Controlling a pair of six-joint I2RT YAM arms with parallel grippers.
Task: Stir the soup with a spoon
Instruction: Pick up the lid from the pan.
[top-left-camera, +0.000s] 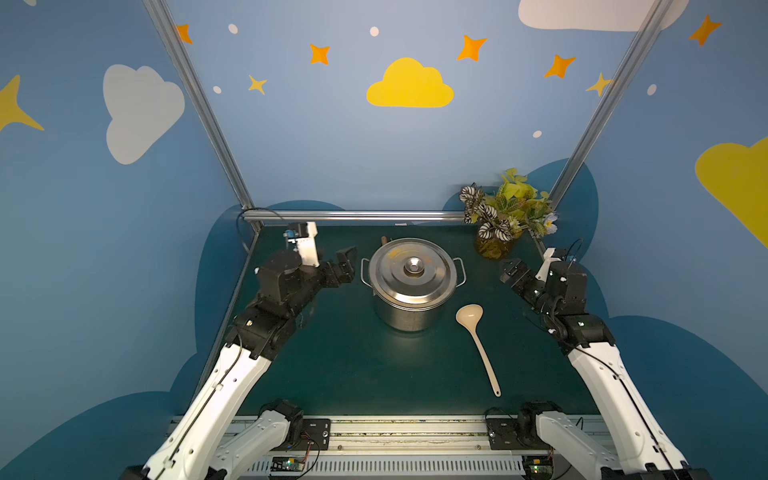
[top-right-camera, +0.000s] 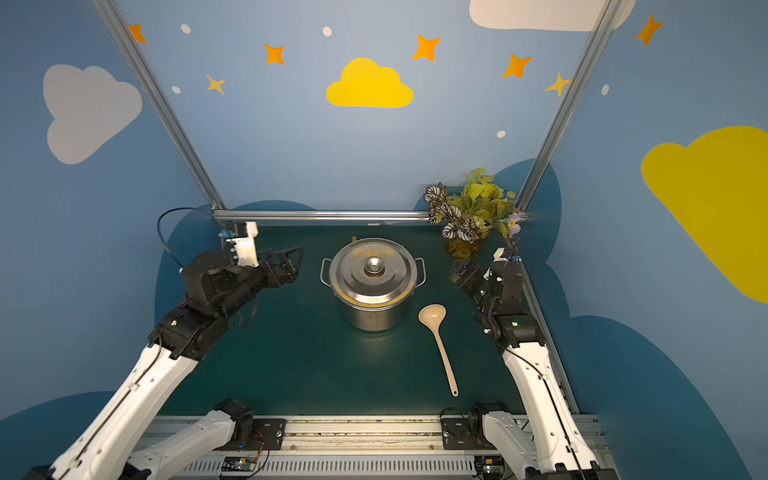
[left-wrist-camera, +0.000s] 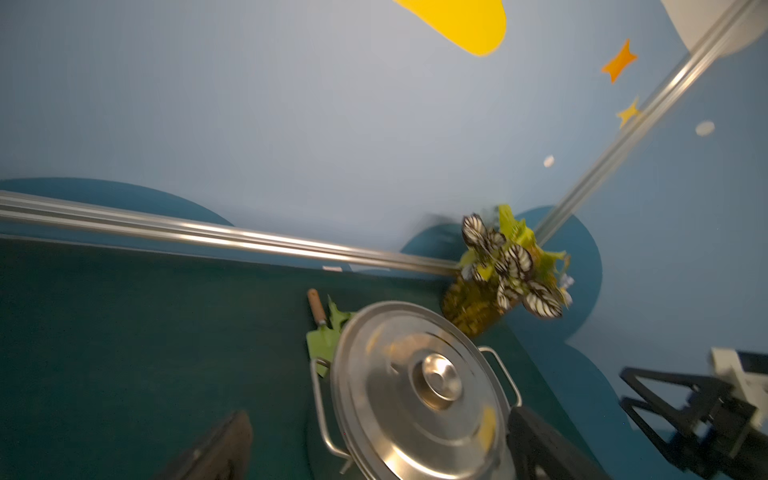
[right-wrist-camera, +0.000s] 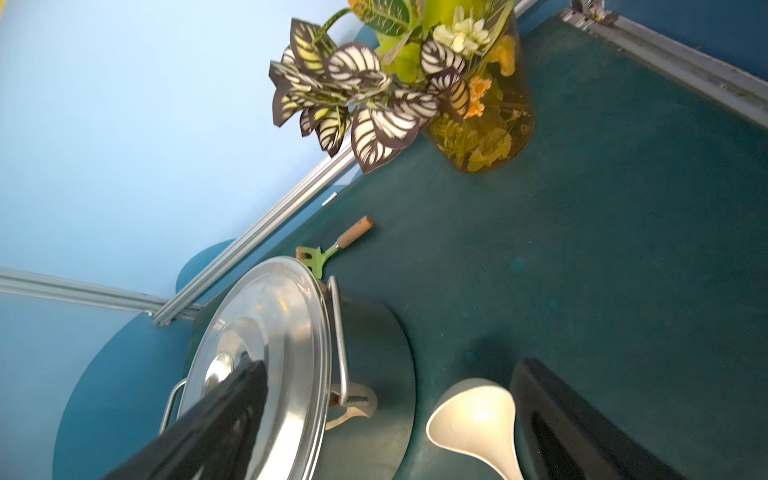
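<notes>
Both my arms rise from the front edge of the bench (top-left-camera: 353, 365). A little further in, in the right half, lies the spoon (top-left-camera: 479, 351). Its handle end points to the front edge, and its bowl, hollow side up, is near the foot of the pot (top-left-camera: 409, 316), not touching it. The pot stands in the middle, closer to the back edge, with its lid (top-left-camera: 411, 270) on. My left gripper (top-left-camera: 348, 266) hangs left of the pot, jaws wide, holding nothing. My right gripper (top-left-camera: 509, 270) hangs near the right edge, also wide and empty. A vase of plants (top-left-camera: 505, 224) stands in the back right corner, and a small green tool with wooden handle (right-wrist-camera: 355, 232) lies behind the pot.
</notes>
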